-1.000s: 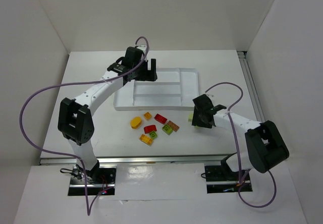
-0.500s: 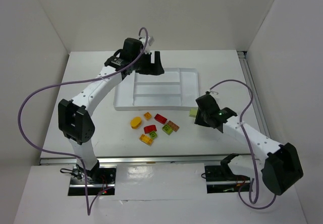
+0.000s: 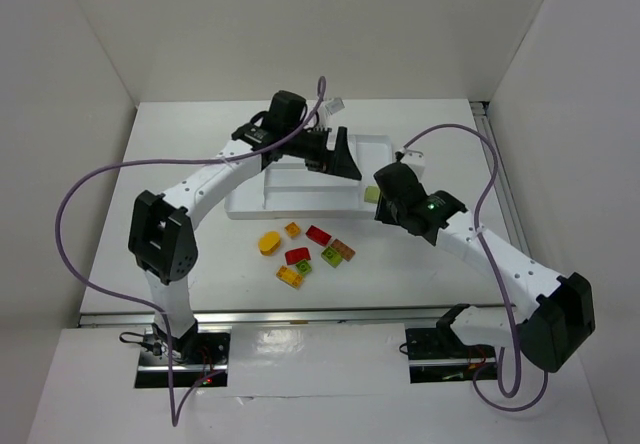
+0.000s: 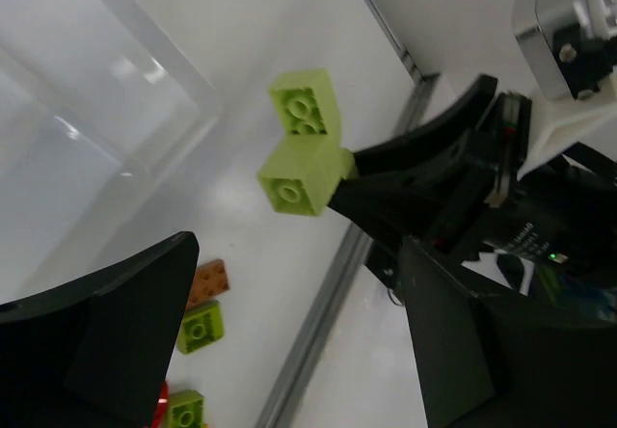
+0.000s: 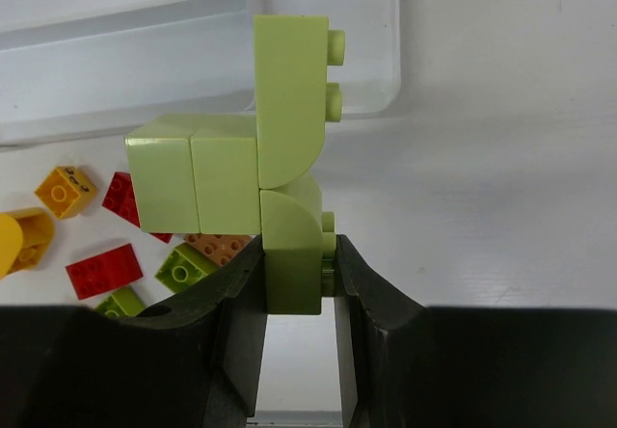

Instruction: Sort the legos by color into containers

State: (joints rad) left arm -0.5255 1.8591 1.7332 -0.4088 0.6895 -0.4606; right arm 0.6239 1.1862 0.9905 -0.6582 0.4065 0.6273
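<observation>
My right gripper (image 5: 297,254) is clamped on the bottom brick of a pale green cluster (image 5: 241,168), with one pad flat on its smooth back face and the other against the studs, which point sideways. Several pale green bricks are pressed together here. The cluster hangs in the air at the near right corner of the white tray (image 3: 243,207), and I cannot tell whether it is already past the rim.

I judge it light, rigid and glossy, so it may slip in a weak pinch. Only the stud joints hold it together, and the upper bricks overhang to one side, so a knock could lever them off. The flat opposite sides are the right place to hold it, not the studs.

My left gripper (image 3: 332,156) is spread wide and holds nothing, hovering over the tray's right part close to my right one.

In front of the tray the loose bricks (image 3: 318,234) lie on the table, among them a yellow oval piece (image 3: 269,242).
</observation>
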